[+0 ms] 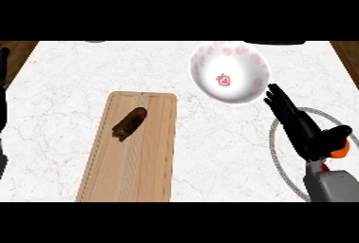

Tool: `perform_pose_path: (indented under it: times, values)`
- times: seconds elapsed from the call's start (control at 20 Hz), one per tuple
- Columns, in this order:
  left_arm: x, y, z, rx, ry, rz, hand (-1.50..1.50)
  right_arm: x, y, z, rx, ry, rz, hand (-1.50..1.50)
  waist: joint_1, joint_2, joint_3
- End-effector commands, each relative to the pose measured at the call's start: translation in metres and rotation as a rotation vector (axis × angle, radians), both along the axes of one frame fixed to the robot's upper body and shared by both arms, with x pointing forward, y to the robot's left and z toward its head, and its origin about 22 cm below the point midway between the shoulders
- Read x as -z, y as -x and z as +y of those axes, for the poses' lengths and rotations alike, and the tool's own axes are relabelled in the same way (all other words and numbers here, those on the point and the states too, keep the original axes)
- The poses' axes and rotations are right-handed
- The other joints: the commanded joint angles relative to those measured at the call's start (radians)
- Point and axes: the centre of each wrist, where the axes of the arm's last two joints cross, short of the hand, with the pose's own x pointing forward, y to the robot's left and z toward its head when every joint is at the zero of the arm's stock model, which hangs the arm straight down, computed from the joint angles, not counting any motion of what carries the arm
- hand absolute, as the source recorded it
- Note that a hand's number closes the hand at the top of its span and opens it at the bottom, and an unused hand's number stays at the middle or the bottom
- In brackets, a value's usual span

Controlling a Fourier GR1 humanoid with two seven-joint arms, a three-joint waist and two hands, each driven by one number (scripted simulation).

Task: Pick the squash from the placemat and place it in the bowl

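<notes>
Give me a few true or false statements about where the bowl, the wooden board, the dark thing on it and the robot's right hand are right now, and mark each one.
1. The bowl is white with pink marks. True.
2. The dark item lies in the bowl. False: it lies on the wooden board.
3. The right hand has straight fingers pointing toward the bowl. True.
4. The right hand rests on the board. False: it is at the view's right, apart from the board.
5. The bowl stands on the board. False: it sits on the counter.

A black right hand, fingers straight, rests over a grey placemat and hides most of an orange thing. Just beyond its fingertips sits a white bowl. Far left: a wooden board bearing a brown item.
</notes>
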Motion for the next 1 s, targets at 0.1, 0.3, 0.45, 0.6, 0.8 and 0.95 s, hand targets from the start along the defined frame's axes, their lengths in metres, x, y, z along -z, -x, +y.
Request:
perform_pose_path:
  times: [0.1,0.3,0.45,0.6,0.8,0.95]
  values:
    - [0.013,0.001,0.01,0.025,0.075,0.054,0.0,-0.029,0.001,0.006,-0.281,-0.108,-0.131,-1.5,-0.024,0.008,0.02]
    - [0.045,0.009,0.005,0.031,0.124,0.161,0.0,-0.118,-0.016,-0.027,-0.241,0.425,-0.416,-1.5,-0.055,-0.019,-0.001]
    - [0.041,0.01,0.007,0.061,0.165,0.164,0.0,-0.051,0.017,-0.034,0.049,0.21,-0.497,-1.5,-0.057,0.003,0.021]
    - [0.051,0.011,0.011,0.081,0.169,0.162,0.0,-0.038,0.052,-0.041,-0.017,0.288,-0.572,-1.5,-0.044,0.007,0.02]
    - [0.053,0.016,0.021,0.096,0.163,0.176,0.0,-0.065,0.083,-0.083,-0.037,0.408,-0.588,-1.5,-0.038,0.005,0.02]
    - [0.049,0.001,0.011,0.091,0.181,0.174,0.0,-0.092,0.089,-0.086,-0.018,0.605,-0.556,-1.5,-0.049,0.006,0.018]
